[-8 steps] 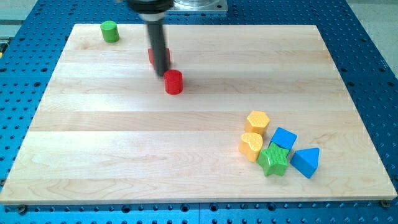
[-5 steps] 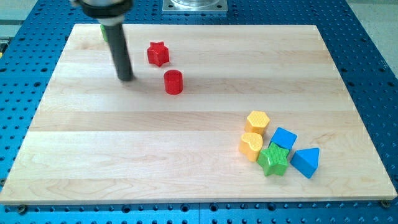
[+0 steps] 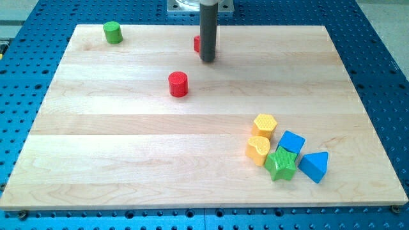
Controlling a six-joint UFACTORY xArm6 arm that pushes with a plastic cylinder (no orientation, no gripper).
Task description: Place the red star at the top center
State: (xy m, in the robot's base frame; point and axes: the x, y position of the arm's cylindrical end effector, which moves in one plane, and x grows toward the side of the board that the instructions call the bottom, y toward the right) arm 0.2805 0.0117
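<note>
The red star (image 3: 197,43) lies near the view's top centre of the wooden board, mostly hidden behind the dark rod; only its left edge shows. My tip (image 3: 208,60) rests on the board just in front of the star, apparently touching it. A red cylinder (image 3: 178,84) stands below and to the left of the tip, apart from it.
A green cylinder (image 3: 113,32) stands at the top left corner. At the lower right sits a cluster: yellow hexagon (image 3: 264,124), yellow heart (image 3: 258,149), green star (image 3: 281,163), blue cube (image 3: 291,142), blue triangle (image 3: 314,166). The board (image 3: 96,160) lies on a blue perforated table.
The rod swung from the left of the board to the top centre. The red star moved right and up, from beside the red cylinder to behind the rod.
</note>
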